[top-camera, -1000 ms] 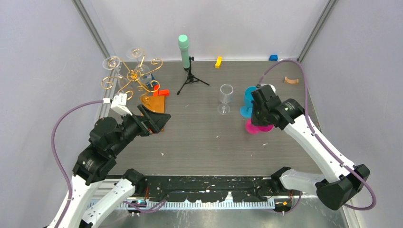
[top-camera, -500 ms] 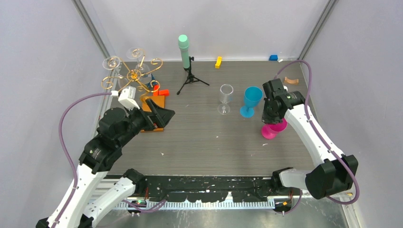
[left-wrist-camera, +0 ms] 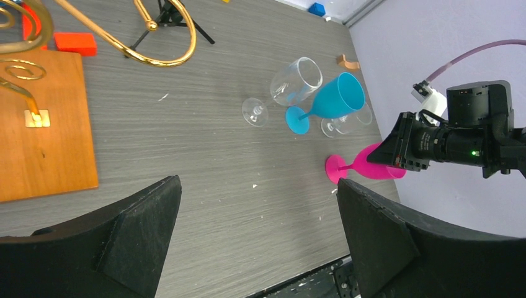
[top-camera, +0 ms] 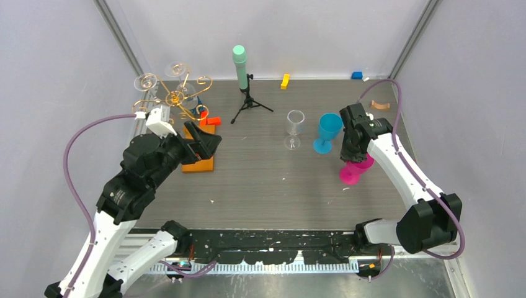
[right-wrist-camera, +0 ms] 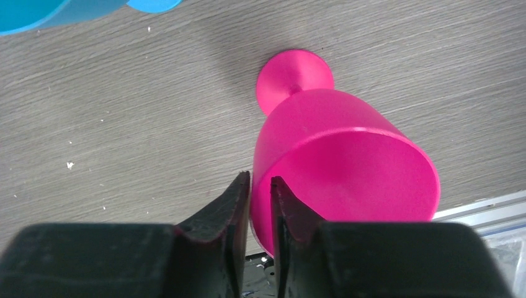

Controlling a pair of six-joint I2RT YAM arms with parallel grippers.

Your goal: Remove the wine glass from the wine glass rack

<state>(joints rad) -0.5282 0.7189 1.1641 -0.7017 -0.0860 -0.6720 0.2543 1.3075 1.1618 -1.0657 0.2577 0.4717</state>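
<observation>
Left gripper (top-camera: 206,141) gapes wide, arm stretched over the base of the wine glass rack (top-camera: 176,97); right gripper (right-wrist-camera: 259,180) points down astride a pink cup (right-wrist-camera: 335,155)'s rim, grip unclear.

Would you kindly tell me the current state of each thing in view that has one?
pink glass: standing on the table.
right gripper: fingers astride the pink glass's rim; grip unclear.
left gripper: open, empty.
blue glass: upright.
clear glass: upright on the table.
wine glass rack: upright, hung glasses on its arms.
tripod: standing.
</observation>
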